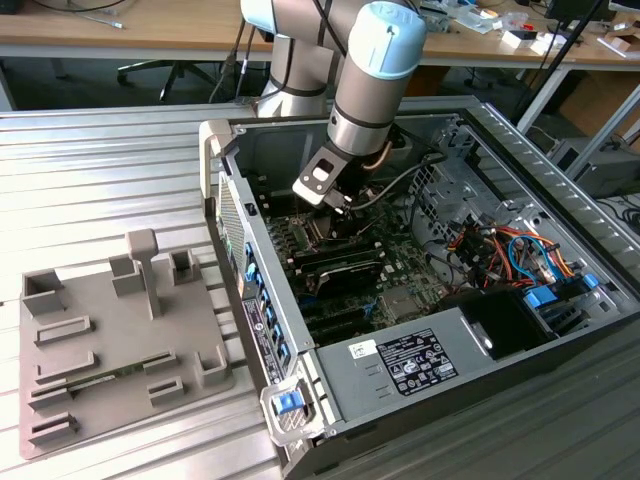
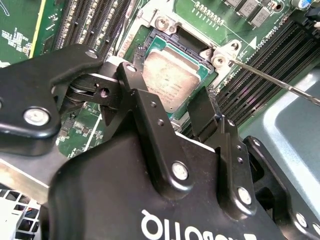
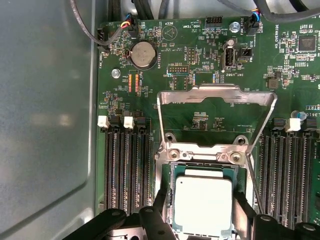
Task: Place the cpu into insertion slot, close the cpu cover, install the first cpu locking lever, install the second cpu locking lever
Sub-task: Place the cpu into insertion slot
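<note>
Status for you: the cpu point(image 3: 202, 206) lies flat inside the insertion slot point(image 3: 200, 166), metal top up, square to the rim as far as I can see. I'd call step one done or very nearly.

The gripper point(image 3: 200, 200) hangs right over it. Its fingers point(image 3: 161, 202) are apart, one on each side of the chip, with a sliver of socket showing between pad and chip edge in the first wrist view. To me it reads as released, not clamped.

The cpu cover point(image 3: 217, 92) stands swung up off its hinge edge, and you can see green motherboard point(image 3: 280, 65) through its cut-out. So it's not closed. A locking lever point(image 2: 270, 79) sticks out as a thin rod from the slot's corner, unlatched. Left to do, by my read: cover plus both levers.

Counts:
- 1 cpu, 1 slot, 1 cover
- 1 lever I can make out clearly; I can't confirm the second
- 2 fingers on 1 gripper
- 2 banks of memory slots point(image 3: 125, 170), one on each side of the socket

Further out, the whole job sits in the open case point(image 1: 560, 160), with the socket toward the exterior view's left and far side. One grey fixture tray point(image 1: 110, 330) lies on the table, well apart at the exterior view's left.
</note>
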Controlling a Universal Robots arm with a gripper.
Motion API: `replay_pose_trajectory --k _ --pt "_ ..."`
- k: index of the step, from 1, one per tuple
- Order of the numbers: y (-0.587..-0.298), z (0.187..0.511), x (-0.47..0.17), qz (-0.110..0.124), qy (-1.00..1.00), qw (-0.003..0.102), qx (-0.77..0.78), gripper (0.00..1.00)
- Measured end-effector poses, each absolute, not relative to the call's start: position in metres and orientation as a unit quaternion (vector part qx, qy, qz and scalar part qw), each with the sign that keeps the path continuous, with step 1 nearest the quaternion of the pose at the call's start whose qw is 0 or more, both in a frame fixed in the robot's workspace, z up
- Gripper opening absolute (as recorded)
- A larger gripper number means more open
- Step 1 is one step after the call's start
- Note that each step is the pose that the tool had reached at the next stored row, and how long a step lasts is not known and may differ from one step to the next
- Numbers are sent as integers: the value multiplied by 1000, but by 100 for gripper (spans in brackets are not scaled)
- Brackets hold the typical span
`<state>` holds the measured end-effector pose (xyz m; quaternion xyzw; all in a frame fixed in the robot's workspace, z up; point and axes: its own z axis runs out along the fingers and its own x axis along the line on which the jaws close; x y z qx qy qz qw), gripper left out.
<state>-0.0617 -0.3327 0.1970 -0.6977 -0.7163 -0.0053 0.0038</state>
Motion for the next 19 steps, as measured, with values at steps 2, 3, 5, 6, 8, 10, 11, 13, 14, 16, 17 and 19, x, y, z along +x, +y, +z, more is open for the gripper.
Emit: replay_pose_trajectory --k 2,3,5,6,8,10,11,13,14,16,17,19 --pt "-333 197 -62 -5 -716 4 -698 62" --pt "-333 197 -62 -5 -716 4 -698 68" --pt "-333 197 -62 -5 -716 4 -698 68" --pt "-333 197 -62 -5 -716 4 -698 68" --pt "-333 206 -62 -5 -716 4 -698 68" --pt "-333 208 -62 -5 -716 4 -698 68" --pt "-332 208 -62 -5 -716 4 -698 68" --pt "-332 208 -62 -5 -716 4 -698 66" --pt "-332 208 -62 -5 -716 4 -698 66" --pt "-331 208 -62 -5 -716 4 -698 53" --pt "-331 208 -62 -5 -716 4 -698 47" --pt "-331 208 -62 -5 -716 4 -698 42"
